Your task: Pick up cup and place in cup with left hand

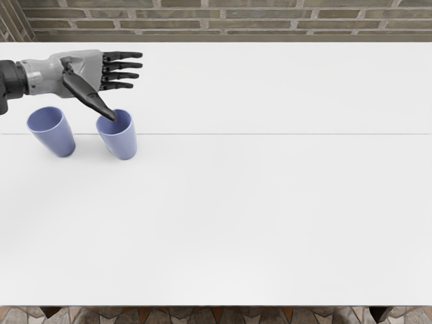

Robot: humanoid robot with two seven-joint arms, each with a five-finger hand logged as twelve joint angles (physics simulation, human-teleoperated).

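Head view: left hand [82,71] is hovering open, gripping nothing, its thumb overlapping the inner cup [121,143]. Outer cup [57,137] is standing just apart, both toward the bench's [236,216] far left corner. Lifting and nesting are both remaining.

Smooth plastic-looking cups [121,144] near nine o'clock, smooth matt tabletop [236,202], rough brick wall [236,24] at twelve o'clock.
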